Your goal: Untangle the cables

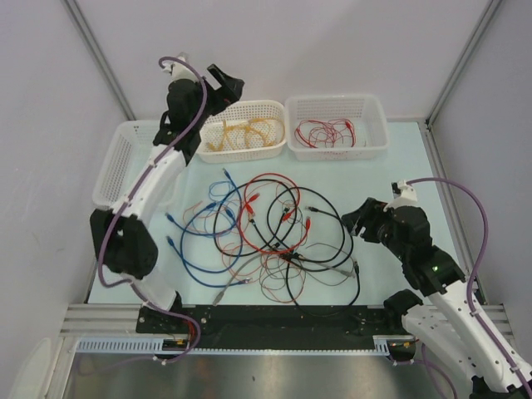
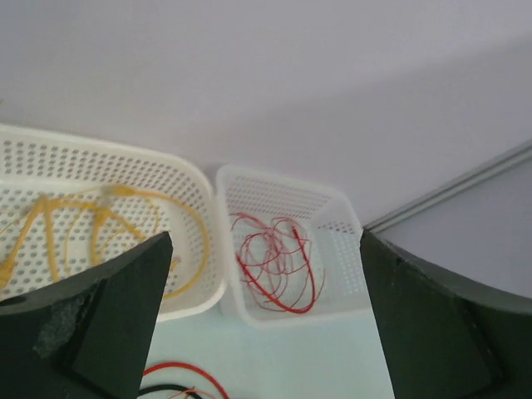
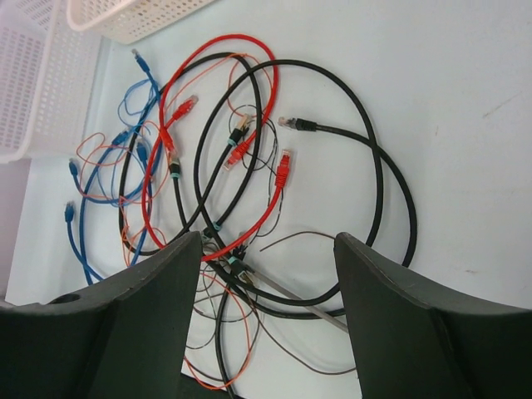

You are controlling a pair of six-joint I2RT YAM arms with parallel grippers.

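Pulling any single strand out of this heap looked risky: the cables (image 3: 283, 170) lay knotted in the middle of the table (image 1: 399, 158), a thick black loop (image 3: 378, 162) crossing a red loop (image 3: 241, 37), with thin orange and brown wires threaded among them. A tug on 1 would likely have dragged the whole knot, and the small plug ends could have caught inside a neighbouring loop. The right pincer (image 3: 268, 245) hung well above the table at the right side of the heap, jaws apart and holding nothing; closing down in the heap could easily have taken 2 strands at once, since several crossed there. The blue cable (image 3: 72, 218) sat at the heap's left, near the left basket (image 1: 112, 166), where a careless drag might have swept it against the wall. The left pincer (image 2: 266, 249) stood wide and empty up by the 2 far baskets, well apart from the heap. The middle basket (image 1: 241, 154) held orange-yellow cables (image 2: 191, 216), the right basket (image 1: 337, 151) thin red ones (image 2: 274, 249), all loosely coiled, so a strand dropped in carelessly might have tangled again.
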